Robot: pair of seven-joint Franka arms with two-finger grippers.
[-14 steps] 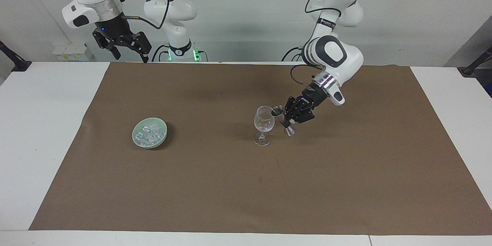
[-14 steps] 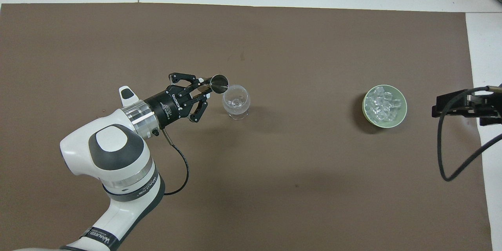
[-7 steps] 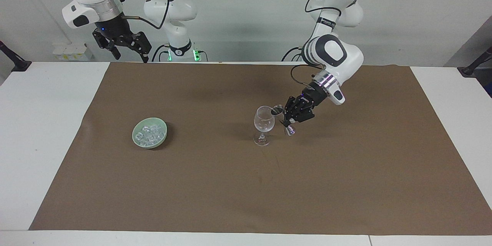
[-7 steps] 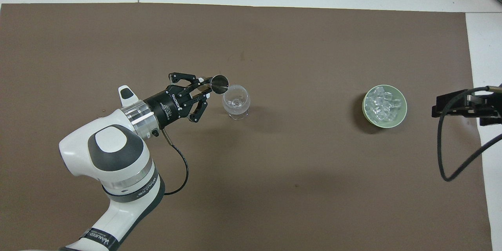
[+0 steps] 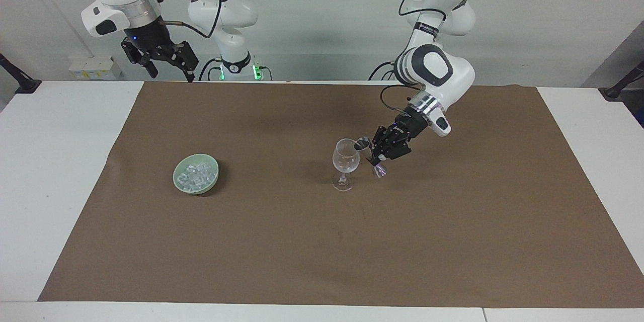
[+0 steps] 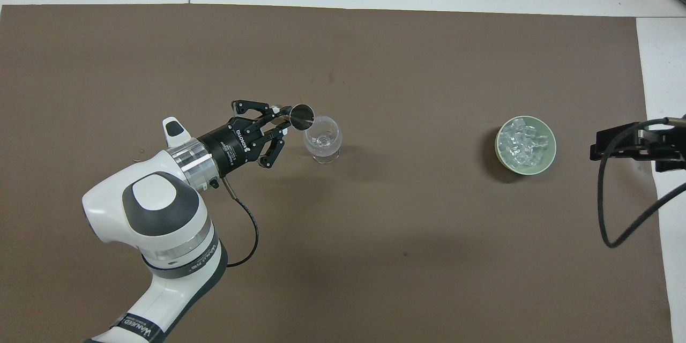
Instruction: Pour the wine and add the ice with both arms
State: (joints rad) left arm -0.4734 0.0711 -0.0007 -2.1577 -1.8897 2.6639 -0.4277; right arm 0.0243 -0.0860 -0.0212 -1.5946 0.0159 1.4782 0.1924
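- The left gripper [image 5: 378, 153] is held just beside the wine glass [image 5: 345, 161], and its jaws are pinched on a small metal jigger [image 5: 363, 144].
- The jigger is tilted, with its upper mouth at the rim of the glass and its lower cone below the jaws, above the brown mat [image 5: 322, 241].
- For a good pour, it is judged that the mouth should be kept over the bowl of the glass and the tilt increased slowly, so that nothing is spilled on the mat.
- The thin stem makes the glass easy to tip, so the rim should not be pushed.
- The jigger is of shiny steel in a double-cone shape; the glass is clear and round-bowled, on a flat foot.
- The ice [image 6: 524, 142], small glassy cubes, is piled in a pale green bowl [image 6: 550, 156], well apart from these jaws, toward the right arm's end of the table.
- The right gripper [image 5: 160, 63] waits high over the table edge at that end, with its jaws spread and nothing between them.
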